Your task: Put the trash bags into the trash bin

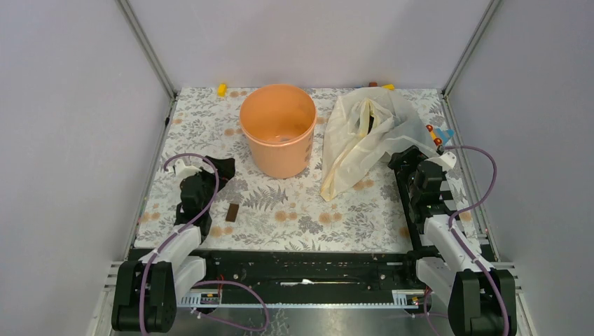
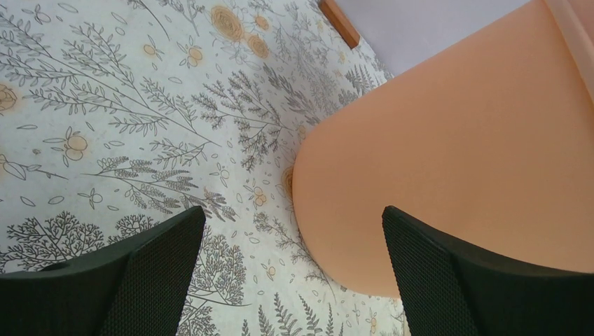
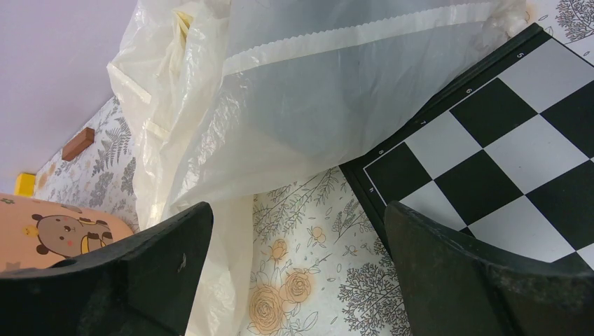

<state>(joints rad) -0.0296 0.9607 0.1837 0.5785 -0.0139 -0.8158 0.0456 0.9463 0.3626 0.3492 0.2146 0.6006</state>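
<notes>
Nearest, a black rail runs along the table's front edge. Beyond it a floral cloth covers the table, boxed in by plain lilac-grey walls and metal posts. The bin stands upright toward the back. The bag, pale and crumpled, lies just right of it, one edge over a chessboard. The left gripper is spread and empty beside the bin's wall, and the right gripper gapes empty before the bag.

Chessboard, brown block, floral tablecloth
</notes>
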